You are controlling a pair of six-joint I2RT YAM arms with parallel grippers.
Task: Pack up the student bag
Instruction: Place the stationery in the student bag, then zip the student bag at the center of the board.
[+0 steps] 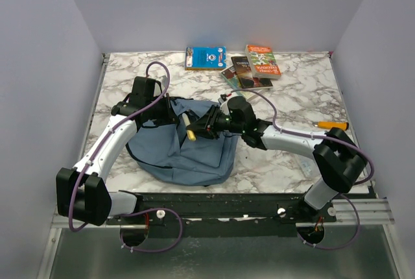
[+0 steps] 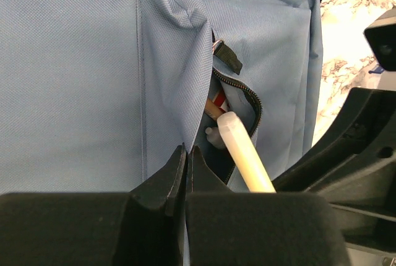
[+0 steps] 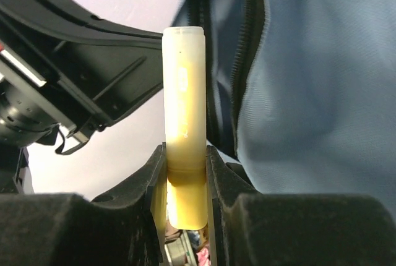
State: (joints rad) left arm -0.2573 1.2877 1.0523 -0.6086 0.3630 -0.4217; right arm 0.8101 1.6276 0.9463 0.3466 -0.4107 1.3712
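Lies flat just left of the table's centre in the top view: the soft dusty-blue fabric student bag (image 1: 194,156) with black straps and zip lines. Runs roughly 12 to 6 along its long axis, rounded end toward 6 by the arm bases, though the rumpled cloth makes that only a rough reading.

Pinches a fold of the front pocket with the left gripper (image 2: 185,154), jaws closed flat on the cloth. Holds that fold at about 7 o'clock of the open black zip slit (image 2: 255,105), which gapes in a curve from 11 down toward 5 in the left wrist view. Shows something red and brown (image 2: 215,104) inside the gap, too hidden to name.

Grips a pale-yellow plastic cylinder (image 3: 184,93), perhaps a glue stick, in the right gripper (image 3: 185,158), jaws narrow and tight on its lower end. Points straight out along the fingers, 6 to 12 in the right wrist view, with the pocket mouth just off toward 1 o'clock. Seen from the left wrist, slants from 5 up to 11, blunt tip at the very lip of the slit.

Puts the right arm nearer the job; calls, by this reading, for a short push along the cylinder's own axis into the opening.
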